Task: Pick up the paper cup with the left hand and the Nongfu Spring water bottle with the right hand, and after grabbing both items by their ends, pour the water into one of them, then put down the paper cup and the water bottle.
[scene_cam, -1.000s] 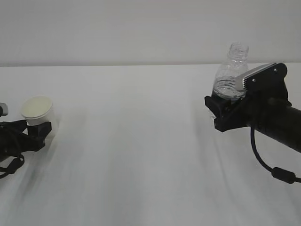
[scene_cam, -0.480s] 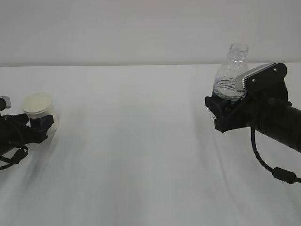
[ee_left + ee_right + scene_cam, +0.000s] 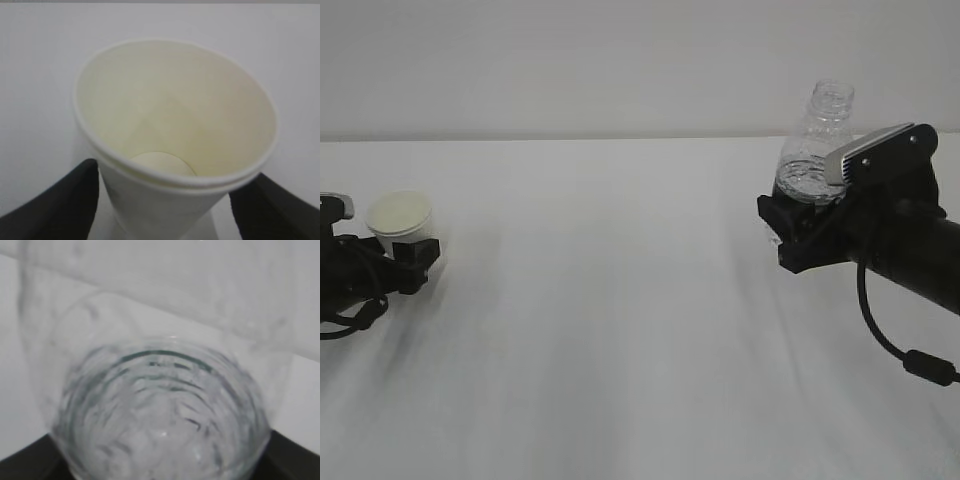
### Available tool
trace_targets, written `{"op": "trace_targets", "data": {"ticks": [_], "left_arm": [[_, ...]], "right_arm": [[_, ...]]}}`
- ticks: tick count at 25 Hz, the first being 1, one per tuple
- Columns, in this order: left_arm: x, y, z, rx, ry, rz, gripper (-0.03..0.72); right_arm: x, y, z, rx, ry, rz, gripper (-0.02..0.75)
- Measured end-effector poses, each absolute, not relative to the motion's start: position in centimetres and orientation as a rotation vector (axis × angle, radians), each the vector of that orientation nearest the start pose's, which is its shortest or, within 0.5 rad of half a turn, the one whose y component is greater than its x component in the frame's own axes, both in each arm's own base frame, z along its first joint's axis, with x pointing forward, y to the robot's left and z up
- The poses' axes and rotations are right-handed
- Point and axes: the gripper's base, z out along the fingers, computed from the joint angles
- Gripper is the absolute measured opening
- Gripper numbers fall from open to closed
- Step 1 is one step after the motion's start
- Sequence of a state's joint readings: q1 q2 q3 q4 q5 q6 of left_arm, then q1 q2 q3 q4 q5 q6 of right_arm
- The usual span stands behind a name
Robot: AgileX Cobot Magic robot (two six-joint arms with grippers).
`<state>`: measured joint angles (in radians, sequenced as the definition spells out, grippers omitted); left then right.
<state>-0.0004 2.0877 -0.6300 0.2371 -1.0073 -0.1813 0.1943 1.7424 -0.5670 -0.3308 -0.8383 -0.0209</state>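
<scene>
Ribbed clear bottle (image 3: 160, 415) between black fingers (image 3: 30, 460)

Small white tapered paper cup (image 3: 402, 221) upright between the left pincer (image 3: 408, 262) fingers; clear ribbed plastic bottle (image 3: 815, 146) in right pincer (image 3: 802, 232) tilted slightly rightward.

white paper cup (image 3: 402, 222) with pale cream inside, clear ribbed water bottle (image 3: 817, 145), black arms, white table (image 3: 620, 300)
</scene>
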Motion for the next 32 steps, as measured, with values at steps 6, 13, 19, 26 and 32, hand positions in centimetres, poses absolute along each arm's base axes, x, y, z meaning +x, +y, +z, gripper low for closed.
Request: {"op": "trace_targets", "data": {"ticks": [6,13,19,26,32], "left_arm": [[33.5,-1.8,6.5,0.072,1.957,-0.239,0.589],[34.2,-1.9,6.2,0.068,1.938,-0.247,0.589],[34.4,-1.9,6.4,0.068,1.915,-0.251,0.587],[34.6,-2.0,6.6,0.078,1.908,-0.253,0.540],[34.5,-2.4,6.6,0.123,1.901,-0.292,0.513]], "right_arm": [[29.6,8.1,16.9,-0.566,1.722,0.184,0.502],[29.4,8.1,17.1,-0.580,1.726,0.180,0.502],[29.4,8.1,17.1,-0.584,1.728,0.179,0.502],[29.3,8.0,17.0,-0.589,1.743,0.174,0.502],[29.3,8.0,17.0,-0.590,1.745,0.172,0.502]]}}
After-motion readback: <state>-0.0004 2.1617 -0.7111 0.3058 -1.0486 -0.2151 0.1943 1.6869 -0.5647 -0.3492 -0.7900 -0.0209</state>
